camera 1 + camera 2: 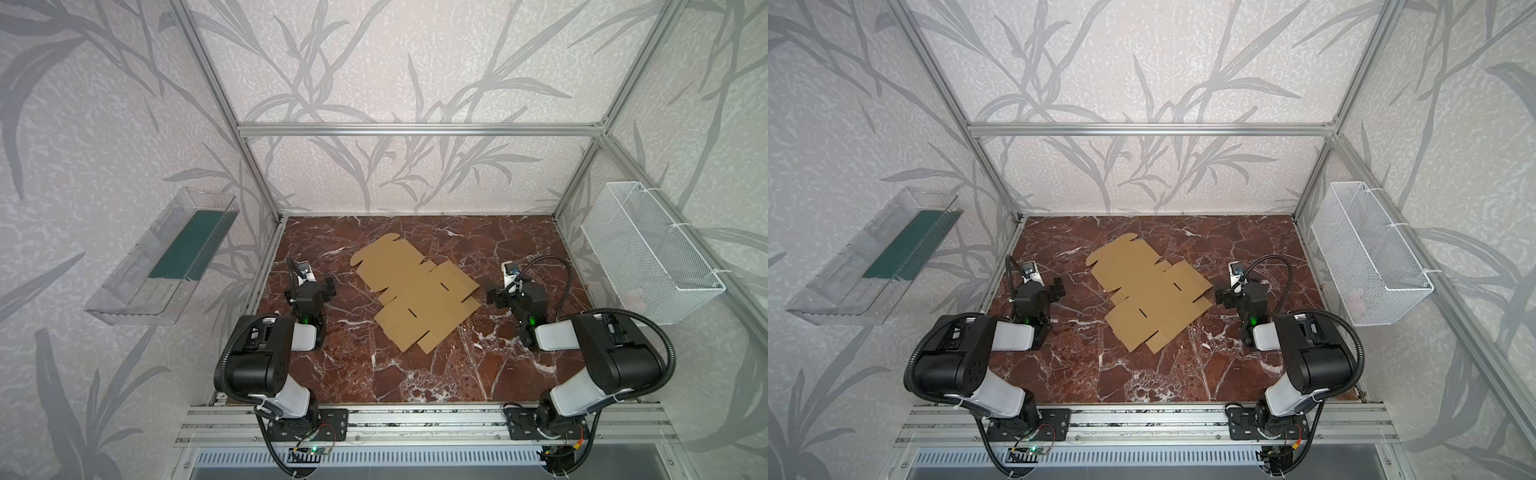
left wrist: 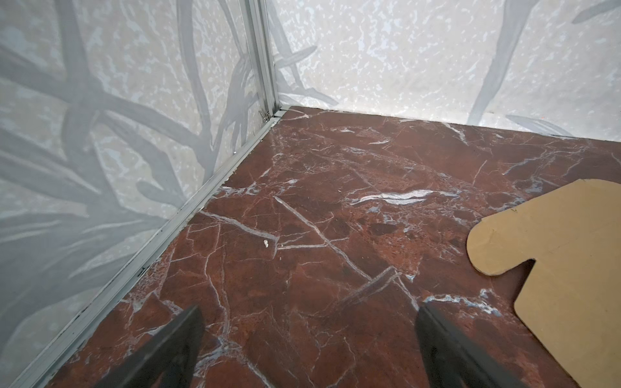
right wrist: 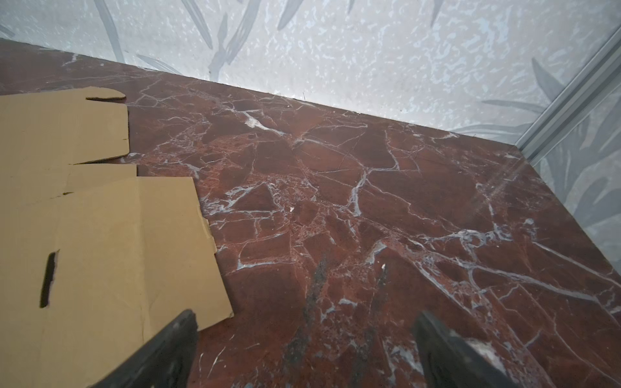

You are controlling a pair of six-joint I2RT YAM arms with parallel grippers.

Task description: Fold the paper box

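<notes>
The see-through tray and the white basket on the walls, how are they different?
The see-through tray has smooth clear plastic walls; the white basket is wire mesh. The tray hangs on the left wall, the basket on the right. Both are long, open-topped and mounted above the table.

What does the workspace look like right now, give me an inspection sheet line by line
Surface: red-brown marble-pattern tabletop, dark scuff streaks near the right gripper.
Job's things: paper box, a flat unfolded tan cardboard sheet lying mid-table.
Clutter: tiny white fleck; otherwise nothing seen.
Grippers: left gripper and right gripper, jaws open, empty, either side of the sheet.
Cables: black corrugated cable looped along each arm.
Surroundings: clear plastic tray on left wall, white mesh basket on right, aluminium frame.
</notes>
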